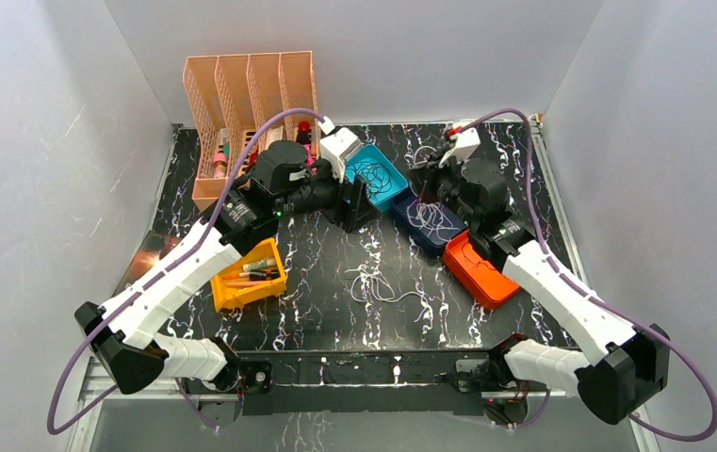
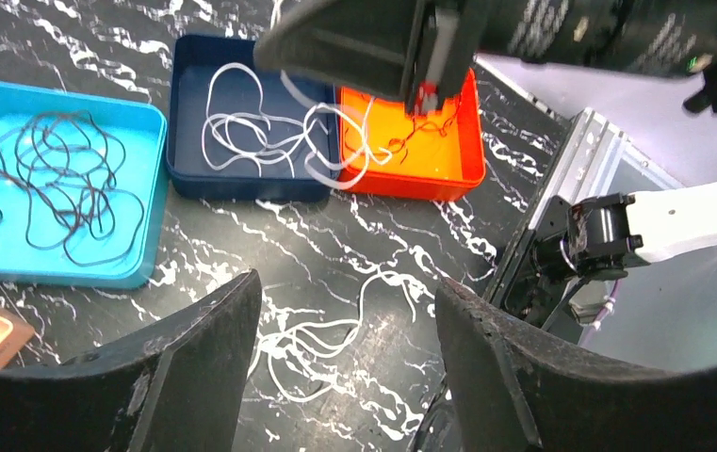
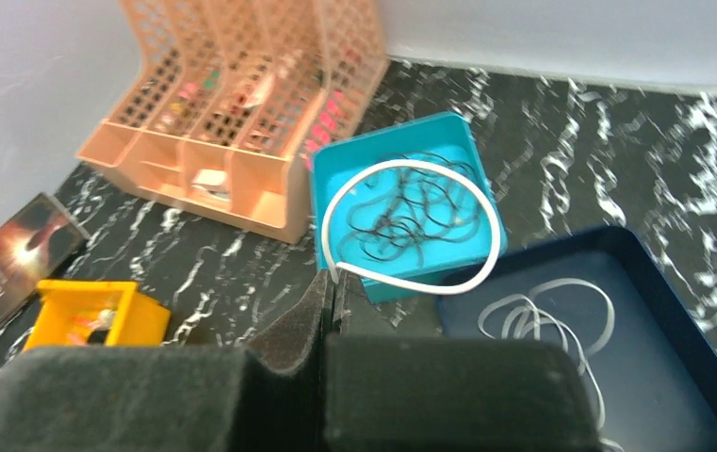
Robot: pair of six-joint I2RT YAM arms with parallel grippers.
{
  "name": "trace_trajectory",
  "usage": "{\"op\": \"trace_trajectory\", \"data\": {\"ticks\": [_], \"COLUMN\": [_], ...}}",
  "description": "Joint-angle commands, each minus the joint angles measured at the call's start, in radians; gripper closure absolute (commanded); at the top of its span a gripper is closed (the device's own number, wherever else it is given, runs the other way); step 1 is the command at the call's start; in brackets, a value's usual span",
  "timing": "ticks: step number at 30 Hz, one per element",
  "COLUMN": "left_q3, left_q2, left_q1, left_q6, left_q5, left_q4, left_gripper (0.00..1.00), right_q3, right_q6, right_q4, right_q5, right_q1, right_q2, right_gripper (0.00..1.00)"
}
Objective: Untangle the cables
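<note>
Teal tray [image 2: 1, 247]: black cables [image 2: 57, 179].
Navy tray [image 2: 189, 141]: white cables [image 2: 251, 141].
Right pincer [image 3: 334, 282]: I see it pinching a white loop [image 3: 501, 231].
Left pincer [image 2: 347, 292]: wide.

Marbled table [image 1: 317, 311], teal tray [image 2: 53, 271], navy tray [image 2: 246, 186], orange tray [image 2: 411, 184], yellow bin [image 1: 241, 294], white cables [image 1: 378, 282]

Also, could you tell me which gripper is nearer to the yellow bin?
Left. The left gripper hangs open beside the teal tray, beyond the yellow bin; the right gripper is farther right, above the navy tray, shut on a white cable.
</note>
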Motion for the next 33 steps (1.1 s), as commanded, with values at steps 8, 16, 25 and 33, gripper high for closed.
{"op": "trace_trajectory", "data": {"ticks": [8,16,25,33], "left_q3": [-0.106,-0.130,-0.182,-0.200], "left_q2": [-0.019,0.003,0.006,0.001], "left_q1": [0.004,0.004,0.004,0.005], "left_q6": [-0.068,-0.081,-0.081,-0.081], "left_q5": [-0.088,-0.086,-0.155,-0.170], "left_q4": [-0.004,0.000,-0.028,-0.038], "left_gripper": [0.28,0.27,0.22,0.21], "right_q3": [0.066,0.084,0.150,0.166], "right_q6": [0.112,0.136,0.131,0.103], "right_q4": [-0.137,-0.055,0.013,0.079], "right_q5": [-0.093,-0.137,-0.191,-0.208], "right_q1": [-0.257,-0.301,-0.333,-0.358], "right_q2": [0.034,0.091,0.213,0.267], "right_gripper": [1.00,1.00,1.00,1.00]}}
